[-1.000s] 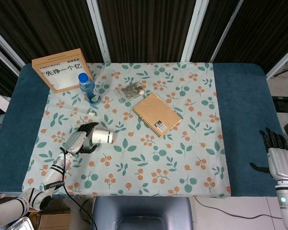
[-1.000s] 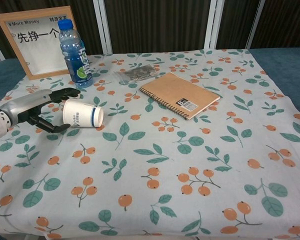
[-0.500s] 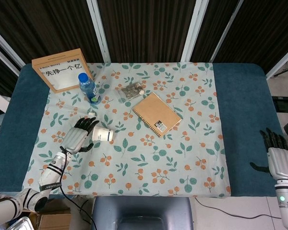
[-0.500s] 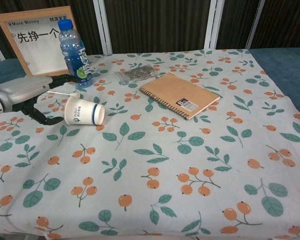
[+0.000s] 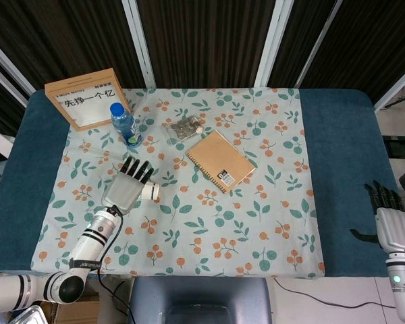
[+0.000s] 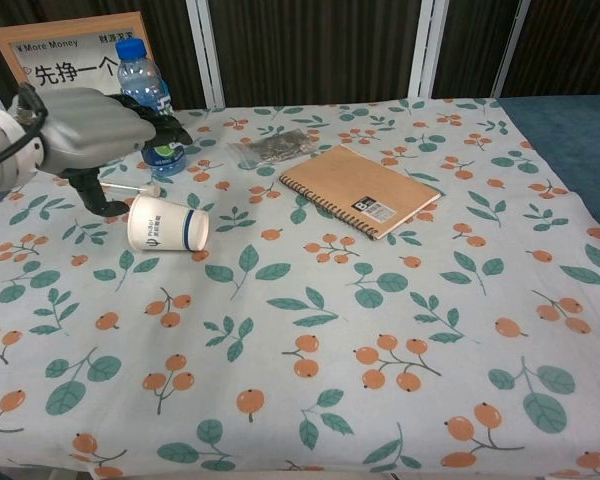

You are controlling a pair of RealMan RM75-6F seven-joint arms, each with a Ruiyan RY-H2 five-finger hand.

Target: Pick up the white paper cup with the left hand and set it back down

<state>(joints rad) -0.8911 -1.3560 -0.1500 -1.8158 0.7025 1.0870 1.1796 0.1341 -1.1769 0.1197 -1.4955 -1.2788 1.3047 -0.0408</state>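
The white paper cup [image 6: 167,225] with a blue band lies on its side on the floral cloth, mouth toward the left. My left hand [image 6: 90,130] hovers above it and slightly behind, fingers spread, thumb hanging down, holding nothing. From the head view the left hand [image 5: 127,185] covers most of the cup [image 5: 150,192], of which only the base end shows. My right hand [image 5: 390,226] hangs off the table's right edge, far from the cup, fingers apart and empty.
A blue water bottle [image 6: 145,100] stands right behind the left hand, with a wooden sign box [image 6: 65,75] further back. A thin white stick [image 6: 130,187] lies by the cup. A brown notebook [image 6: 360,190] and a small clear bag [image 6: 270,148] lie mid-table.
My left hand has lifted off the cloth beside the cup and swung up and over it. The cup stays lying on its side. The right hand has barely moved.
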